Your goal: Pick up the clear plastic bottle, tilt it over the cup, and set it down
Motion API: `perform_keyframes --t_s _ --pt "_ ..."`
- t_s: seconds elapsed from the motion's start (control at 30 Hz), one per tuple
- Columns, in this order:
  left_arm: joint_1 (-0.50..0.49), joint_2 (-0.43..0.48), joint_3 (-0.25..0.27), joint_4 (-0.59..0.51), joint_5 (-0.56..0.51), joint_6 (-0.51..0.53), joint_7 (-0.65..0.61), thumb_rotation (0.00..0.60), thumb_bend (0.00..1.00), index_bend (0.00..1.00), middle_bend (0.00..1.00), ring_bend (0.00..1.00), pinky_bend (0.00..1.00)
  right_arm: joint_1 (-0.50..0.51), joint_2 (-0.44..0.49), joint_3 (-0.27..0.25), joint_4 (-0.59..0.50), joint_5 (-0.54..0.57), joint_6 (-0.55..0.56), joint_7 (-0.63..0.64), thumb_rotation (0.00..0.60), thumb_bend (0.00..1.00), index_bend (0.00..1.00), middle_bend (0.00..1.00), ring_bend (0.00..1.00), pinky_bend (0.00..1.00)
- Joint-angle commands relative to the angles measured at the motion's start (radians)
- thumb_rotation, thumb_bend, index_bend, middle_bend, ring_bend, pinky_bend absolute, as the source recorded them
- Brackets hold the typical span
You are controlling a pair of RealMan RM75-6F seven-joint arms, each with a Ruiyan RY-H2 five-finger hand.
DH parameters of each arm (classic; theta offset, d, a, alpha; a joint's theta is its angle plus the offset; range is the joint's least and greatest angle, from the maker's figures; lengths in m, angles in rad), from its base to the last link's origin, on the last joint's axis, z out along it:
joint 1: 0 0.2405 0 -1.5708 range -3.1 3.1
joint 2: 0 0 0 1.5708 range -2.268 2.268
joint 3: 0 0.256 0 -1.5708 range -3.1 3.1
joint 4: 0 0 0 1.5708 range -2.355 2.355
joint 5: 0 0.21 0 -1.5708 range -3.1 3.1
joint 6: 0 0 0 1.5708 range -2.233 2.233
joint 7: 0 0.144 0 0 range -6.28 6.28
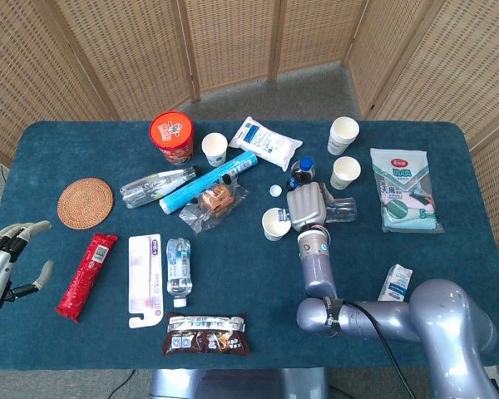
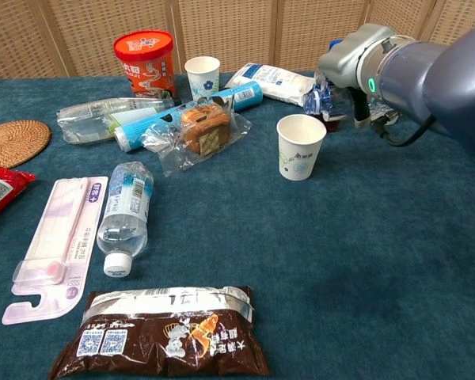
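Fingers [image 1: 309, 202] round clear bottle [image 1: 339, 212], beside cup [image 1: 274, 223], cola bottle [image 1: 300, 174] behind.

The right hand [image 1: 308, 204] covers most of the clear plastic bottle [image 1: 341, 213], so how its fingers wrap it cannot be made out in the head view, and in the chest view only the crumpled neck end and a bit of the clear base show past the arm. The left hand [image 1: 2, 259] is cut by the picture's left edge. The print on the small carton [image 1: 396, 282] is too small to read.
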Motion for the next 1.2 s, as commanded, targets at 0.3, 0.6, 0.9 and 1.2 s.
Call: perform_keyframes --t_s 0.3,0.6,0.9,1.2 --pt "0.0 -0.002 0.001 0.002 0.0 0.001 -0.003 0.319 0.49 0.15 0.26 0.22 0.18 -0.01 -0.025 0.004 0.006 -0.029 0.025 -0.042 0.6 0.27 0.65 0.66 0.62 0.64" --pt "0.0 -0.004 0.001 0.006 -0.002 0.001 -0.005 0.317 0.49 0.15 0.26 0.22 0.18 -0.019 -0.032 0.009 0.01 -0.049 0.03 -0.065 0.6 0.27 0.65 0.66 0.62 0.64" --pt "-0.001 -0.005 0.001 0.006 -0.004 -0.002 -0.005 0.318 0.49 0.15 0.26 0.22 0.18 -0.035 -0.03 0.036 0.008 -0.038 0.012 -0.06 0.6 0.27 0.64 0.66 0.62 0.64" --pt "-0.001 -0.001 0.001 -0.01 -0.002 0.0 0.009 0.317 0.49 0.14 0.26 0.22 0.18 -0.062 0.01 0.061 -0.027 -0.028 -0.023 -0.016 0.6 0.27 0.64 0.66 0.62 0.64"
